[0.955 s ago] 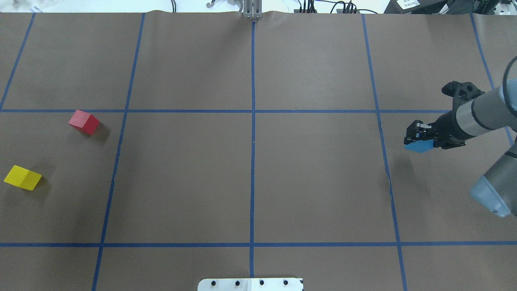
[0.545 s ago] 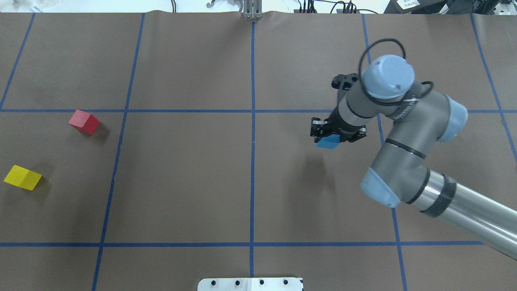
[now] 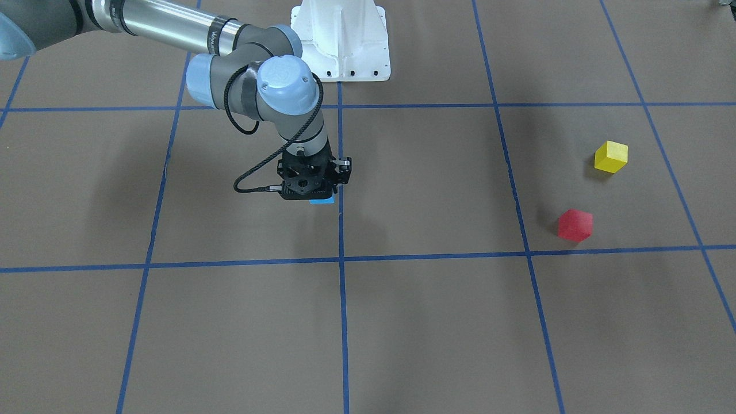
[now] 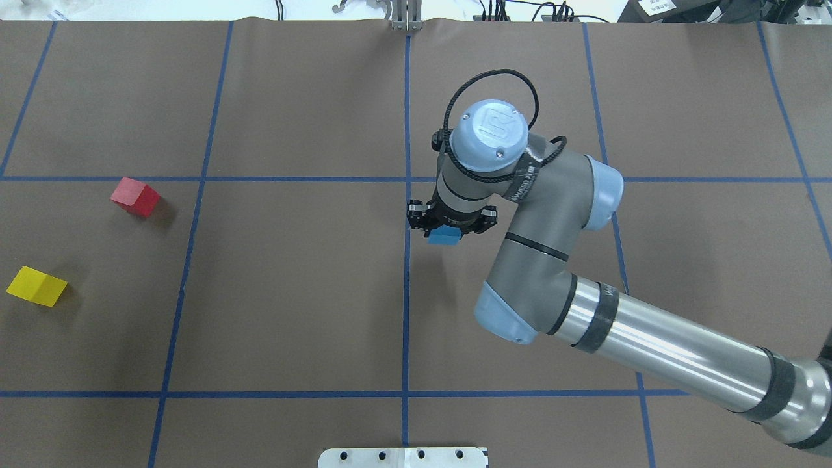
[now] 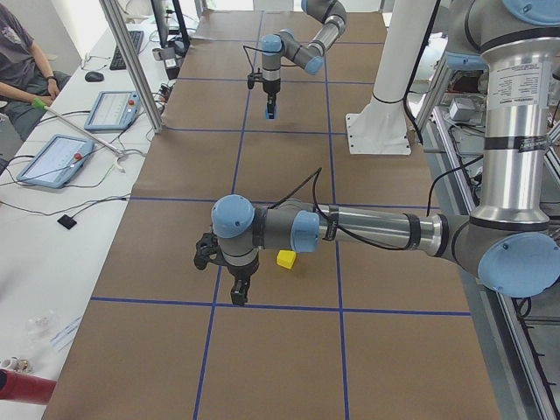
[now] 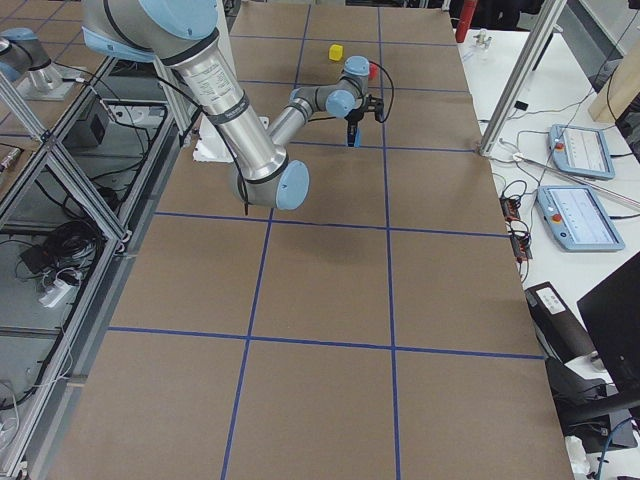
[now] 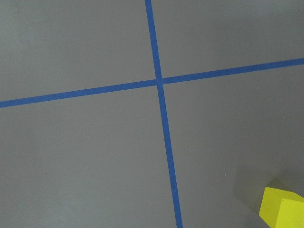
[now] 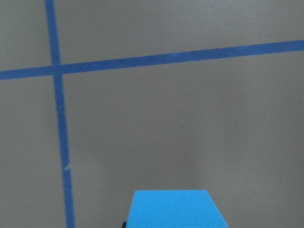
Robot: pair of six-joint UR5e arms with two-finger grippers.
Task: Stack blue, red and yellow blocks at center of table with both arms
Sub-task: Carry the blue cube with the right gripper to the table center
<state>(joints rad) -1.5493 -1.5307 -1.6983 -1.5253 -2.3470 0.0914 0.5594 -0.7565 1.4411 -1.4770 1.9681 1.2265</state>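
**Blue block gripped by right end effector near worktop centre**

The worktop (image 4: 292, 292) is covered in brown paper and gridded with blue tape lines (image 4: 406, 312). The right arm (image 4: 650, 344) is stretched in from the robot's right side, its wrist bent down over the middle of the grid. The left arm (image 5: 376, 229) is seen only in the exterior left view, reached out over the worktop's left end.

The right end effector (image 4: 450, 226) is pointed straight down and is closed on the blue block (image 4: 443, 237), which is pinched between its fingers and sticks out below them. This end effector is placed just to the robot's right of the centre tape line. The block is held up off the worktop.

The left end effector (image 5: 238, 293) is pointed down; open or closed cannot be told.

The red block (image 4: 134, 196) is set on the worktop well apart from the right end effector, toward the robot's left. The yellow block (image 4: 36, 286) is set farther out from it on the same side, near the left end effector. Both are free of any grip.
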